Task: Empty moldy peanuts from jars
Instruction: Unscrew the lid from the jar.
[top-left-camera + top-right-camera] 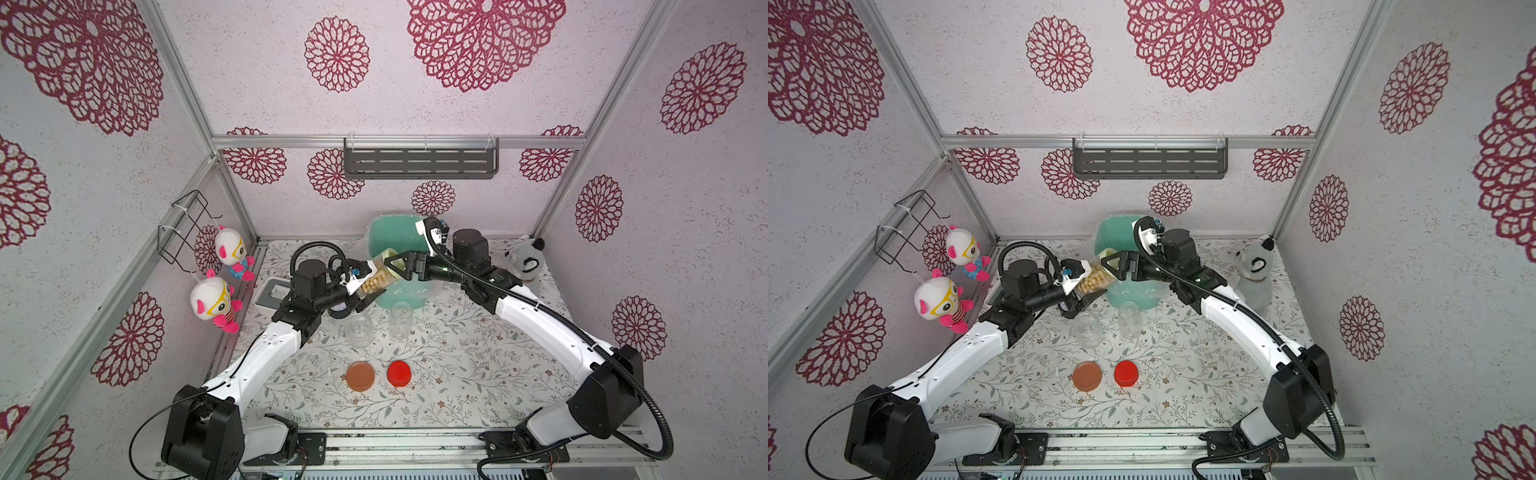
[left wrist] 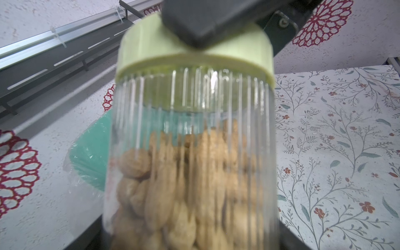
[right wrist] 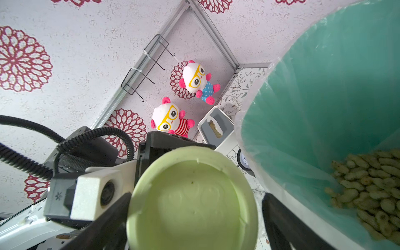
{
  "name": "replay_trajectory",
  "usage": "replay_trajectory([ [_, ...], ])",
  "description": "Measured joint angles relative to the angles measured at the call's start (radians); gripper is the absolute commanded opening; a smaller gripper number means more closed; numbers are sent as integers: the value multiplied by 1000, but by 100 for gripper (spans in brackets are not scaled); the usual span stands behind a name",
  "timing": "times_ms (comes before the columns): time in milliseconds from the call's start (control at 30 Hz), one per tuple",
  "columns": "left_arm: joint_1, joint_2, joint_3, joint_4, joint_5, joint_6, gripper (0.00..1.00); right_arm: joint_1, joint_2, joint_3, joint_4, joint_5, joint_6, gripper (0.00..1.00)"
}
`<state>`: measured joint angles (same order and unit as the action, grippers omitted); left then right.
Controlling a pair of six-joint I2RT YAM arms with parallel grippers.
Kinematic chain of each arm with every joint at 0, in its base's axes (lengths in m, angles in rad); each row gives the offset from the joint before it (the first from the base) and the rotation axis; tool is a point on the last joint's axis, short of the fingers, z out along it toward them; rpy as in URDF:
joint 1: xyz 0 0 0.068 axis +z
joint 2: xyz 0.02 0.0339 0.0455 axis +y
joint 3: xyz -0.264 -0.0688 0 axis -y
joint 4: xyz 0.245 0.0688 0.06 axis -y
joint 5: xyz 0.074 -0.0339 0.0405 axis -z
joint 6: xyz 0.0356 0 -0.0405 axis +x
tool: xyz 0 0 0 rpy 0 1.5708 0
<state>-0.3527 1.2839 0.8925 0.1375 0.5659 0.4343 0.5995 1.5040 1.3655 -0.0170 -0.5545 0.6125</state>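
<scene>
**A jar of peanuts held up by the teal bin**

The left jaws are clenched on a clear jar (image 1: 376, 279). It is round, with thin ribs running down its plastic wall. It hangs in the air, tipped on its side, just by the near rim of the teal bin (image 1: 386, 232) at the far middle of the bench (image 1: 457, 374).

The jar is mostly full of peanuts (image 2: 184, 184), bumpy and tan. A round, smooth, pale green lid (image 3: 190, 199) is on its mouth, facing right.

The right jaws stand wide on either side of this lid. A small gap shows by one jaw, so they are not clenched.

The bin has a thin, crinkly, see-through bag inside. A pile of peanuts (image 3: 372, 188) lies at the bottom.

Two more clear jars stand upright and empty, side by side, just near of the bin: one on the left (image 1: 360, 328), one on the right (image 1: 401, 318).

Nearer still lie two round lids, apart from each other: a brown-orange lid (image 1: 360, 375) and a red lid (image 1: 399, 372). The bench has a leaf and flower pattern.
</scene>
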Motion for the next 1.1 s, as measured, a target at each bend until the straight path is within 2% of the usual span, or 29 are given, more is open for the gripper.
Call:
replay_trajectory([
  [367, 0, 0, 2, -16, 9, 8, 0, -5, -3, -6, 9, -28, -88, 62],
  [633, -2, 3, 20, -77, 98, 15, 0, -55, -51, -105, 87, -190, -290, 48],
  [900, -2, 23, 69, -164, 209, 31, 0, -98, -63, -100, 26, -359, -629, 45],
  [1100, -3, 34, 90, -214, 279, 48, 0, -117, -70, -71, -89, -429, -871, 48],
])
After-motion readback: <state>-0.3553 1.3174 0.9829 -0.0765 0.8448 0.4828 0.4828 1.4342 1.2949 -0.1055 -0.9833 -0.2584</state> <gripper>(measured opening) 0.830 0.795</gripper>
